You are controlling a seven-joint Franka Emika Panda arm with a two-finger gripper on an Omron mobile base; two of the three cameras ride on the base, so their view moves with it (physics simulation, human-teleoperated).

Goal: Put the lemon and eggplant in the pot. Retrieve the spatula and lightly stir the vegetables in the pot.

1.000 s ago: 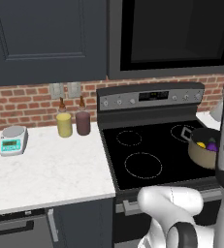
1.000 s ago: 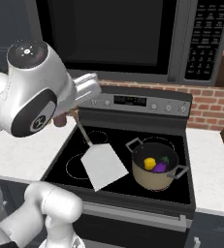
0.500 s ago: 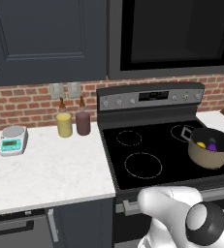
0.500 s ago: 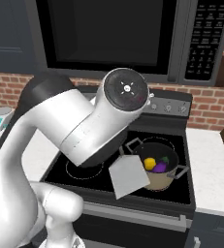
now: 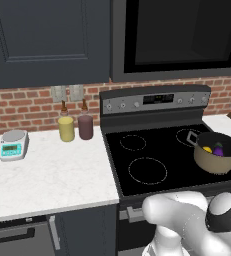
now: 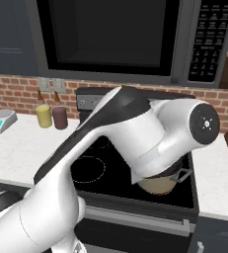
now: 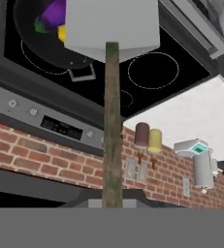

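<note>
The hand view is upside down to the room. In it my gripper [image 7: 112, 202] is shut on the thin dark handle of the spatula [image 7: 112, 121], whose flat light-grey blade [image 7: 112, 24] points at the stove. The blade covers the near side of the tan pot [image 7: 36, 43]. The purple eggplant [image 7: 53, 12] and the yellow lemon [image 7: 61, 33] show beside the blade, inside the pot. The pot [image 5: 216, 155] stands on the front right burner with the lemon [image 5: 207, 149] and eggplant [image 5: 218, 150] in it. My arm hides most of the pot [image 6: 157, 186] in the right base view.
A black stove top [image 5: 152, 150] has a control panel at the back. On the white counter [image 5: 52, 175] to its left stand a pale yellow jar [image 5: 66, 128], a maroon jar [image 5: 85, 126] and a small scale [image 5: 13, 144]. A microwave [image 6: 120, 39] hangs above.
The arm has swung down and across towards the pot, carrying the spatula; its blade, once left of the pot, is now over the pot's edge. The pot and vegetables have not moved.
</note>
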